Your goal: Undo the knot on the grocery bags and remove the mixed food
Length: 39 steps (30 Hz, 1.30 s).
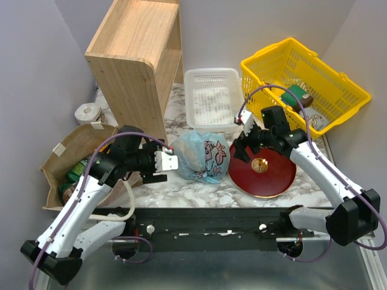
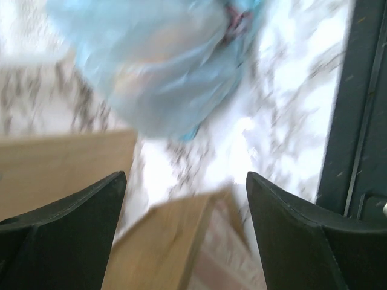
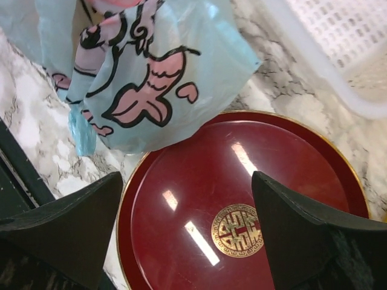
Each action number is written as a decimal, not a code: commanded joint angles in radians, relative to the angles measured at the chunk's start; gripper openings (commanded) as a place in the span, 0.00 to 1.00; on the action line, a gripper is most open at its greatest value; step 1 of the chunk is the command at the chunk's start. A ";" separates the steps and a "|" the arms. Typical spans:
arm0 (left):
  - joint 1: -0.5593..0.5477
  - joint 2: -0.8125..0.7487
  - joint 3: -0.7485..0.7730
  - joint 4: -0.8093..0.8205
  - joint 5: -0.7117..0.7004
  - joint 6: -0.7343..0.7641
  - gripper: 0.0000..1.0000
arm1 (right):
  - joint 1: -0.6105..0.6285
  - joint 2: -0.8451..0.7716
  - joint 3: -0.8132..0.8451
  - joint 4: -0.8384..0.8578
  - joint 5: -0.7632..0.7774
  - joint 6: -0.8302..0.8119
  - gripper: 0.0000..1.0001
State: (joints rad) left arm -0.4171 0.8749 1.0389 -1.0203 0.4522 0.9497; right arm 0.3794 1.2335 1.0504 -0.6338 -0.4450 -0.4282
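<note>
The light blue plastic bag with pink and black print lies closed on the marble top between my two grippers. It also shows in the right wrist view and, blurred, in the left wrist view. I cannot make out its knot. The brown paper bag lies open at the left, with green packets inside. My left gripper is open and empty, just left of the blue bag. My right gripper hangs open and empty over the red plate, right of the bag.
A red plate with a gold emblem lies right of the blue bag. A white basket stands behind it, a yellow basket with goods at the back right, and a wooden shelf at the back left. A toilet paper roll sits by the shelf.
</note>
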 commanded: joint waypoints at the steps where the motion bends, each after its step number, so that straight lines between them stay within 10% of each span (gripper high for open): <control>1: -0.149 0.055 -0.069 0.231 -0.015 -0.264 0.90 | 0.038 0.015 -0.044 0.094 -0.035 -0.051 0.98; 11: -0.199 0.179 -0.258 0.673 -0.183 -0.515 0.91 | 0.161 0.139 -0.118 0.183 -0.072 -0.011 1.00; 18: -0.203 0.236 -0.330 0.833 -0.351 -0.545 0.58 | 0.190 0.287 -0.081 0.245 0.041 -0.029 0.98; 25: -0.203 0.211 -0.340 0.745 -0.275 -0.554 0.00 | 0.190 0.258 -0.058 0.171 -0.093 -0.029 0.36; 33: -0.193 0.030 -0.168 0.349 0.008 -0.558 0.00 | 0.207 0.032 -0.055 -0.128 -0.259 -0.096 0.03; 39: -0.186 0.025 -0.010 0.232 0.051 -0.557 0.00 | 0.205 0.038 0.135 -0.481 -0.359 -0.299 0.01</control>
State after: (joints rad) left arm -0.6090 0.8860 0.9302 -0.6598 0.4137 0.4065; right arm 0.5808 1.2442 1.0698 -0.8490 -0.7010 -0.5823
